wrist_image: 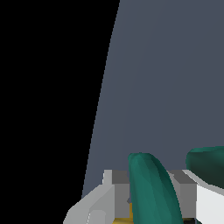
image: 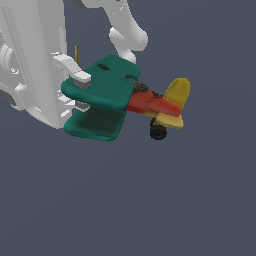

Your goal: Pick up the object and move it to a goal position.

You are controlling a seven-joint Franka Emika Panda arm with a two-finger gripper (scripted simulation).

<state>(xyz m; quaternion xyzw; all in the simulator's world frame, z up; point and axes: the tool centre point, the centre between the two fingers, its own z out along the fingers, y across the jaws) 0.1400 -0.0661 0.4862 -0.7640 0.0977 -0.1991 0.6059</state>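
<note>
The toy plane (image: pixel 120 95) has two teal-green wings, a red body, a yellow tail and a black wheel beneath the tail. The robot arm (image: pixel 30 60) is plain white with pale grey shading, and its gripper (image: pixel 77 90) has white and light grey fingers. The background (image: pixel 150 200) is a flat, dark slate blue-grey without any pattern.

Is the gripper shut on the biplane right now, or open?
Shut on it. In the exterior view the gripper has white fingers against the upper teal wing of the biplane; the wrist view shows a wing between them.
</note>
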